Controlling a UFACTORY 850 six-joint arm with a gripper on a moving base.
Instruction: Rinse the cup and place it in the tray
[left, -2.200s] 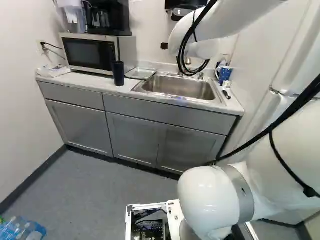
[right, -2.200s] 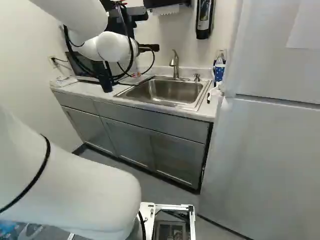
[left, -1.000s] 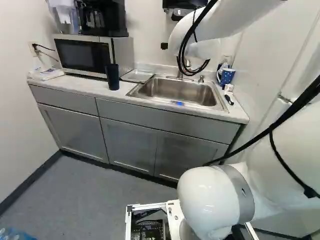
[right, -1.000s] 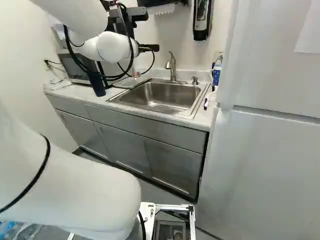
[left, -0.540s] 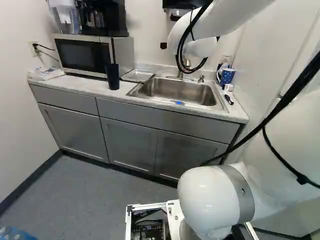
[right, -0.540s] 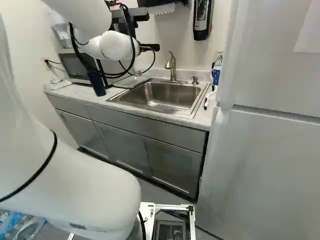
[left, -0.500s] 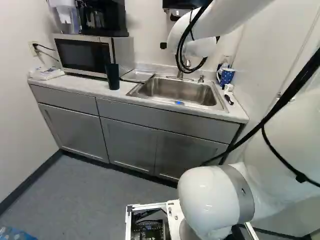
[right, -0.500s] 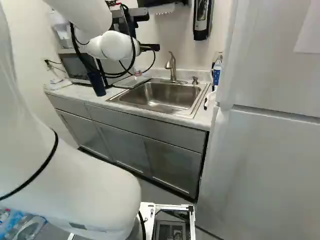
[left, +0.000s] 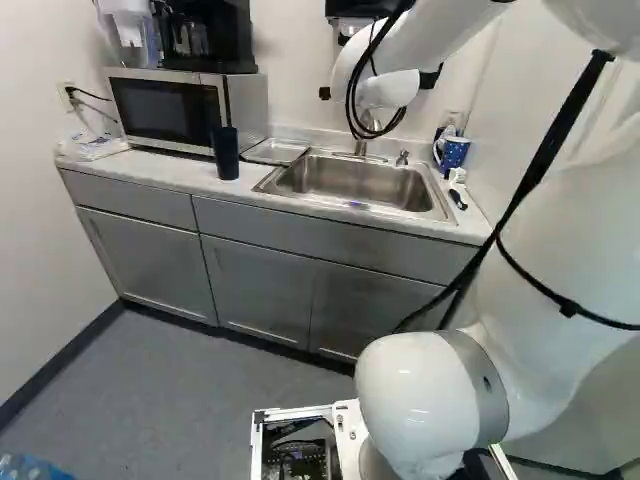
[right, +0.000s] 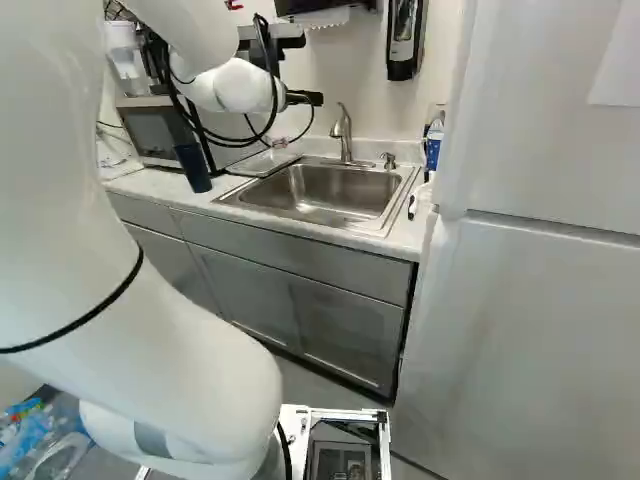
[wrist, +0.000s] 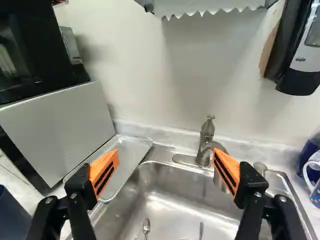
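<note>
White walls close in a kitchen corner, where a pale counter (left: 130, 168) runs above grey cabinets (left: 255, 285). Toward its left end in the left base view sits a microwave (left: 165, 108) with a coffee maker (left: 205, 40) on top. A dark cup (left: 226, 155) stands upright near the counter's front edge, just beside the microwave. The metal tray (wrist: 132, 150) lies between the microwave and the sink (left: 350, 183).

Over the sink area, the gripper (right: 302, 98) reaches toward the back wall. In the wrist view the gripper (wrist: 166, 154) is wide open, its orange pads well apart, the faucet (wrist: 204, 145) ahead of it, next to one pad. A spoon (wrist: 146, 226) lies in the sink basin. Past the sink's far side stands a blue mug (left: 453, 152) with light dots; which cup the task means, I cannot tell. A soap dispenser (right: 404, 40) hangs on the wall, and the fridge (right: 535, 320) fills the right of the right base view
</note>
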